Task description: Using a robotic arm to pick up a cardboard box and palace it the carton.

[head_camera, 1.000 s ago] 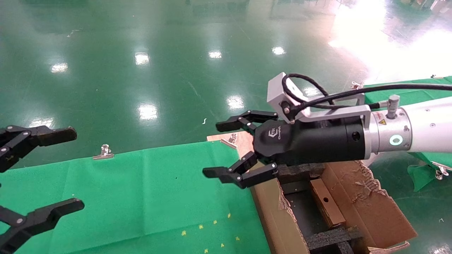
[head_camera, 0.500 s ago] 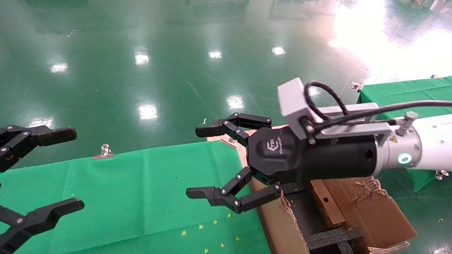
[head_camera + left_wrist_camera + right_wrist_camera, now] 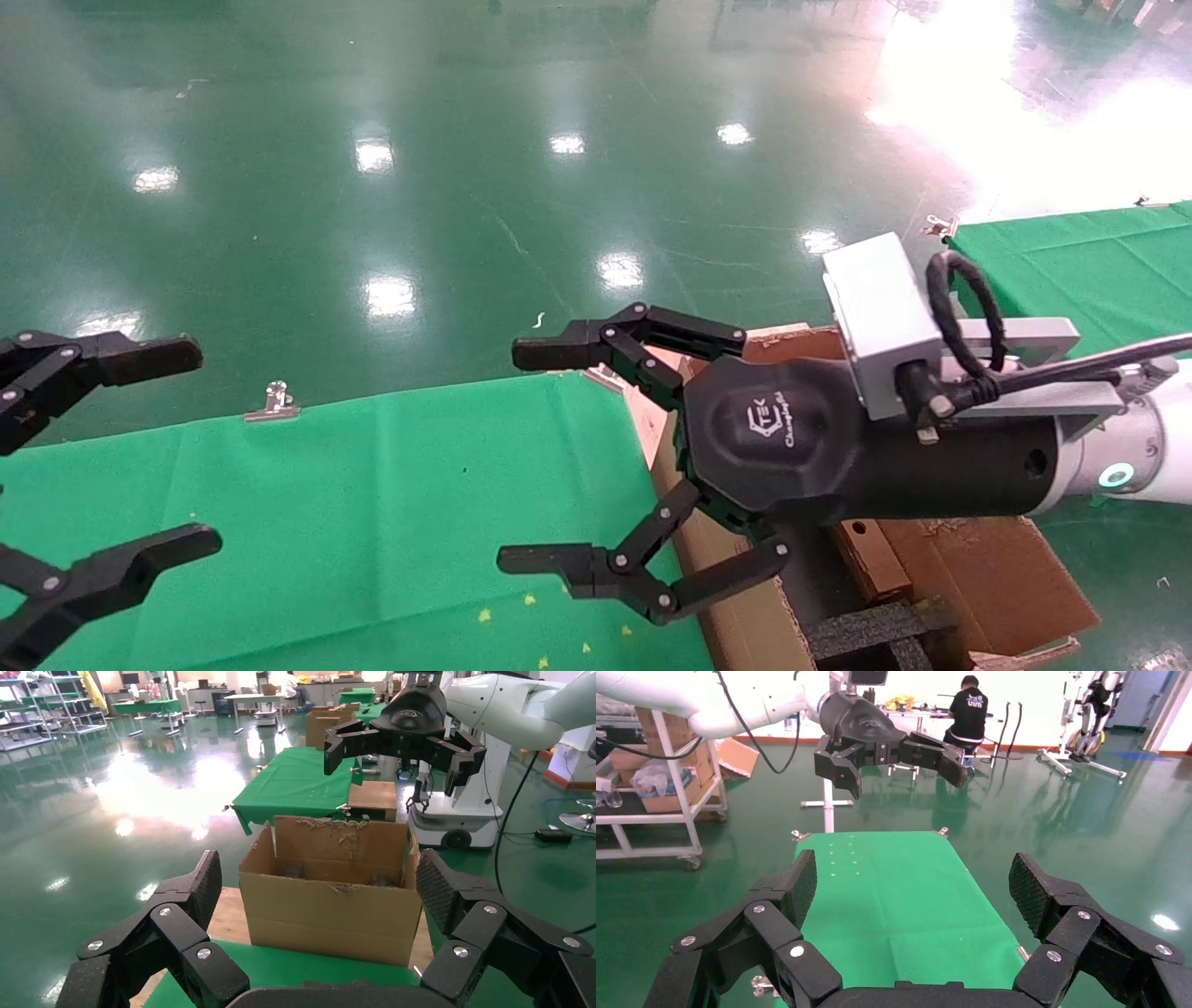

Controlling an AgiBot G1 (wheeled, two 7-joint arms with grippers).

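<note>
The right gripper (image 3: 545,457) is spread wide and holds nothing. It hangs in the air over the edge of the green cloth (image 3: 372,503), just past the near wall of the carton (image 3: 736,615). The white robotic arm (image 3: 1131,447) behind it reaches in from 3 o'clock and crosses above the carton.

The carton sits at about 5 o'clock in the head view, beside the cloth. Its flaps are torn and black foam (image 3: 866,629) lies inside. The cardboard box (image 3: 861,554) rests inside the carton, partly hidden under the arm. A small round hole shows on its top.

The left gripper (image 3: 140,447) is at 9 o'clock, over the far left of the cloth. It is spread wide too and is empty. From the left wrist, the carton (image 3: 330,903) stands straight ahead.
</note>
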